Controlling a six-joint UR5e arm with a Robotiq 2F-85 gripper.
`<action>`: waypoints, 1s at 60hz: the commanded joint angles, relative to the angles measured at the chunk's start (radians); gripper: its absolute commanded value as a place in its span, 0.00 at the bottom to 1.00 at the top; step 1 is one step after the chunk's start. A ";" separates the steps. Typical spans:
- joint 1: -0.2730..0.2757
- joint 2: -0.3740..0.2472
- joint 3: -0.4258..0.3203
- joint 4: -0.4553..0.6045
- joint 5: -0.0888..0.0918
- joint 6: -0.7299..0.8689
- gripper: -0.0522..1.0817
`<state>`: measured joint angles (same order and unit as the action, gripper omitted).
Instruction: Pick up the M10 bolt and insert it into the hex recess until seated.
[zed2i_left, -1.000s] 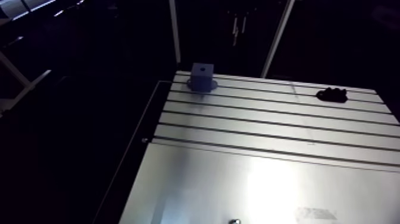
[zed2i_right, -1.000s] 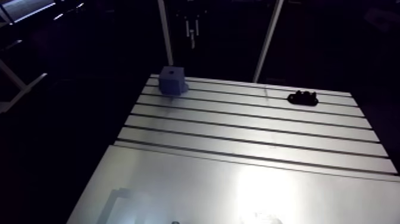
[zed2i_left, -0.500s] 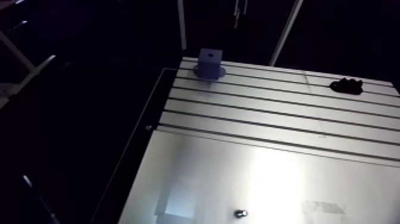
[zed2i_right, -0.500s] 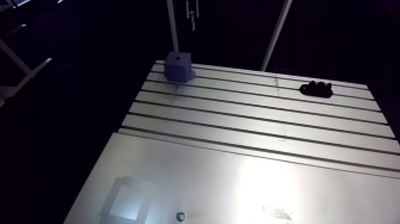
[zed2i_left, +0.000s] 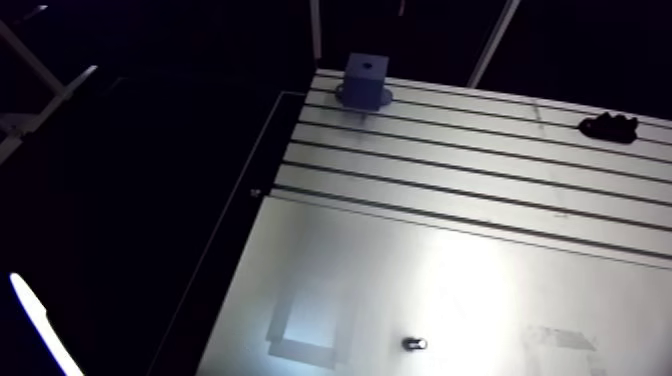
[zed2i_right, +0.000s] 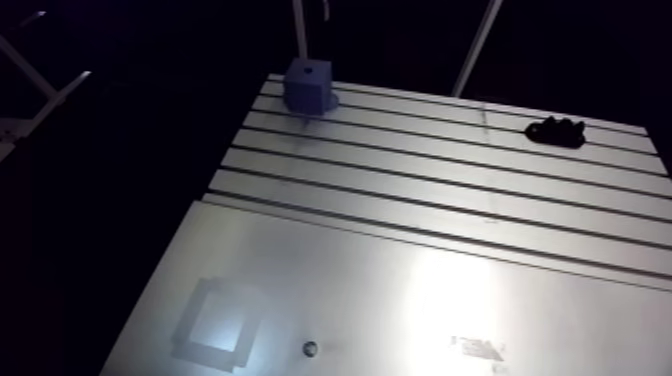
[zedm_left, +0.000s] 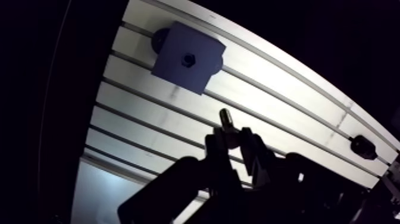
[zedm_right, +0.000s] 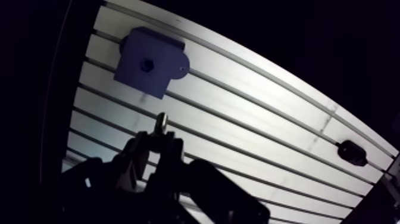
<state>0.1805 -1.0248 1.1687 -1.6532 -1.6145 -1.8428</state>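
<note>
M10 bolt (zedm_left: 227, 119), the short dark steel one: where is it?

Clamped in my jaws. In the wrist view its shank sticks out ahead of my two black fingers (zedm_left: 250, 146), with the tip catching the light, over the grooves of the slotted aluminium desk (zed2i_right: 400, 280).

How wide do the jaws stand?

Narrow. They are closed on the bolt, with only its width between them.

And the hex recess?

The hex recess (zedm_left: 188, 59) shows as a dark hole in the top face of the blue square block (zedm_left: 196, 74). That block stands on the desk near a far corner. It is ahead of the bolt and apart from it, and the bolt's tip points roughly toward it.

What else lies on the desk?

A small black lumpy part (zed2i_left: 608, 127) lies on the grooved strip, well apart from the block. A small dark round stud (zed2i_left: 413, 343) sits on the smooth part of the desk, well apart from both.
</note>
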 joint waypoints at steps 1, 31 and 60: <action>0.011 0.020 -0.020 0.003 -0.018 -0.005 0.95; 0.062 0.069 -0.073 0.011 -0.064 -0.008 0.95; 0.067 0.100 -0.077 0.008 -0.062 -0.008 0.94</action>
<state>0.2463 -0.9390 1.0923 -1.6450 -1.6785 -1.8508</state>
